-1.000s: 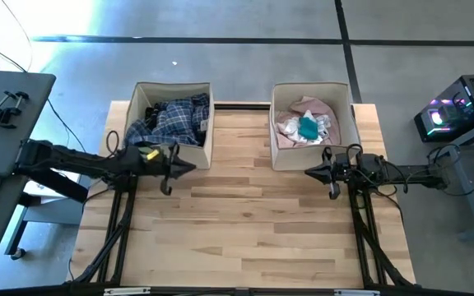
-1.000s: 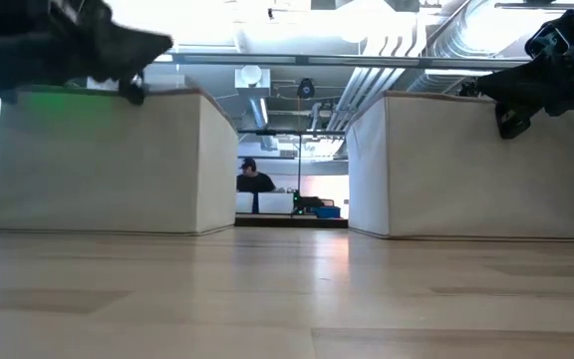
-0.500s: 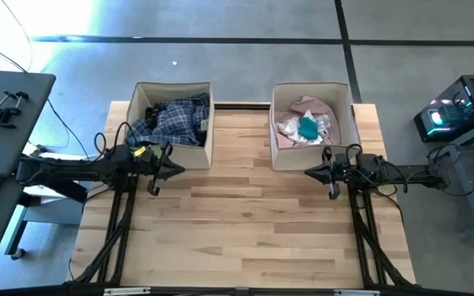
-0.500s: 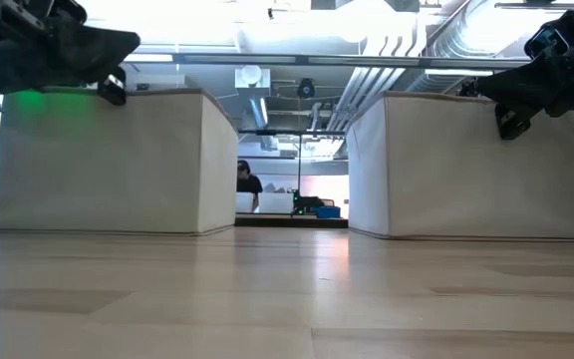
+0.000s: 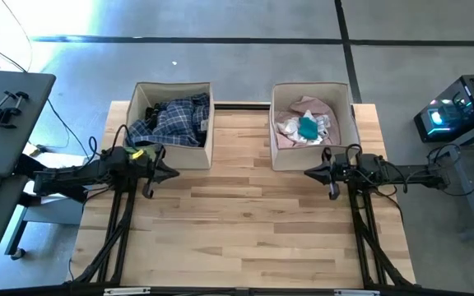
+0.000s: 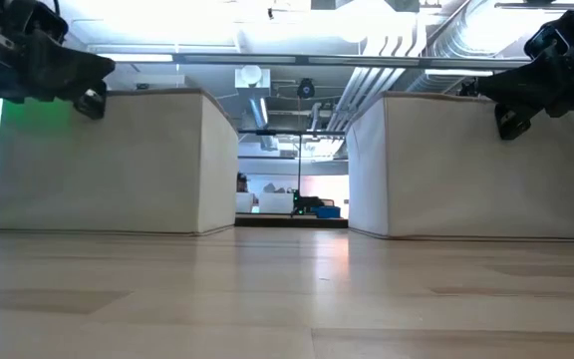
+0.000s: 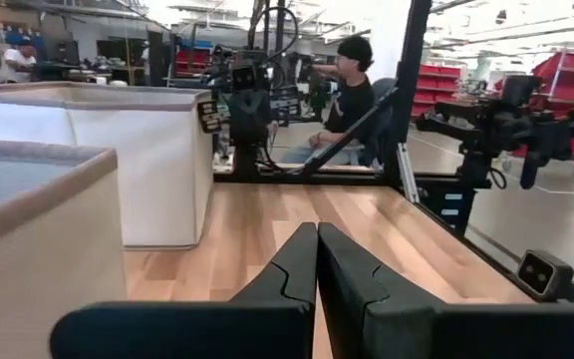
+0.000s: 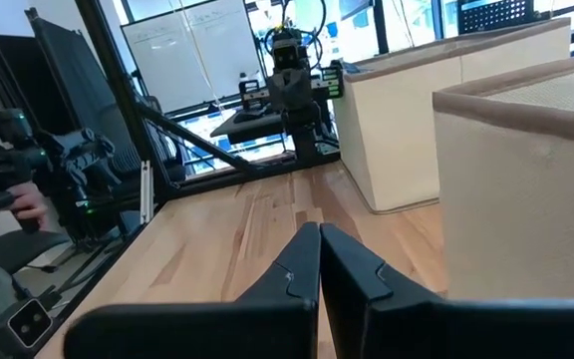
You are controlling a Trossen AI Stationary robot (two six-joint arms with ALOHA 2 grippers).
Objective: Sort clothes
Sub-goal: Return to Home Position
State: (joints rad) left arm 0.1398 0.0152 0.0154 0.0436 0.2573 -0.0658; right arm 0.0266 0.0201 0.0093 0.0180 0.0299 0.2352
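Note:
The clothes lie in two beige fabric boxes at the table's far side. The left box (image 5: 174,117) holds a blue-white plaid shirt (image 5: 175,119) with dark garments beside it. The right box (image 5: 313,123) holds a pale pink shirt (image 5: 303,108) with a teal sock (image 5: 309,128) on top. My left gripper (image 5: 173,173) hovers shut in front of the left box, level, with nothing in it; the left wrist view shows it (image 7: 317,239) over bare wood. My right gripper (image 5: 308,173) hovers shut in front of the right box, also with nothing in it (image 8: 319,239).
Bare wooden tabletop (image 5: 253,222) spreads between and in front of the arms. Both boxes stand as tall walls in the low view, left (image 6: 118,160) and right (image 6: 466,165). A person (image 7: 352,95) sits beyond the table's right side.
My left gripper has drawn back toward the table's left edge, away from the left box's near right corner, and has sunk a little, staying shut. My right arm has kept still.

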